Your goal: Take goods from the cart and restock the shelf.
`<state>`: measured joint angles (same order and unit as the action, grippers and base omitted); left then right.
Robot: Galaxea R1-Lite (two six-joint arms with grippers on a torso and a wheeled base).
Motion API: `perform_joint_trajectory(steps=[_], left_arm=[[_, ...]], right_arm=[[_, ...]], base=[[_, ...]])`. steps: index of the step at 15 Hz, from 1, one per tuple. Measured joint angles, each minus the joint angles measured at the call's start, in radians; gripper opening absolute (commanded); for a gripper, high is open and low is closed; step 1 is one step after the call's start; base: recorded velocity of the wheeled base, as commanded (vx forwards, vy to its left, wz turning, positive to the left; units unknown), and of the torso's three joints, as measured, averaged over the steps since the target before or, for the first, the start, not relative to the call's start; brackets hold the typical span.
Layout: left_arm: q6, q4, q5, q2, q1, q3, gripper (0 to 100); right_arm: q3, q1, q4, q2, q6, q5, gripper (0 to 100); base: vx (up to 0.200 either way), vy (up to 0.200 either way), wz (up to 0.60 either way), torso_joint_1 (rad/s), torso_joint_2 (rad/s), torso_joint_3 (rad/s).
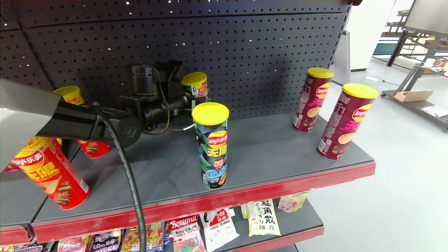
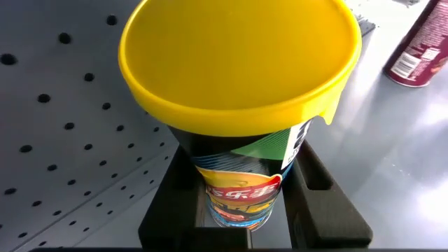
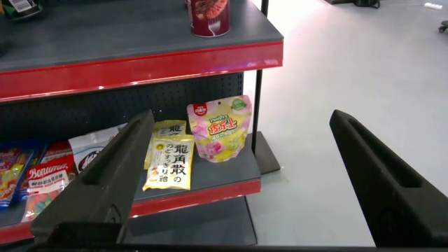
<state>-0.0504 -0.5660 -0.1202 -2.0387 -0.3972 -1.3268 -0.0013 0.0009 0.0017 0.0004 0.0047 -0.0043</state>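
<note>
While the head view shows the left gripper at the back of the shelf, near the pegboard, the left wrist view shows its jaws clamped on a yellow-lidded chip can. The right gripper, jaws wide apart, faces snack bags on the lower shelf.

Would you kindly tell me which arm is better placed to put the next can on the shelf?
Left: the left gripper holds a yellow-lidded can at the back of the shelf; the right gripper is open, empty, facing the lower shelf.
</note>
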Motion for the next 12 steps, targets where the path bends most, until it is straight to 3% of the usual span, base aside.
perform_joint_trajectory(steps=[9,12], left_arm=[[0.003,0.081,0.004,0.053,-0.014,0.025,0],[0.009,0.082,0.029,0.062,-0.017,0.028,0]], right_arm=[[0.001,0.0,0.0,0.0,0.0,0.0,100],[0.0,0.0,0.0,0.0,0.0,0.0,100]], base=[[0.0,0.0,0.0,0.0,0.0,0.0],[0.0,0.0,0.0,0.0,0.0,0.0]])
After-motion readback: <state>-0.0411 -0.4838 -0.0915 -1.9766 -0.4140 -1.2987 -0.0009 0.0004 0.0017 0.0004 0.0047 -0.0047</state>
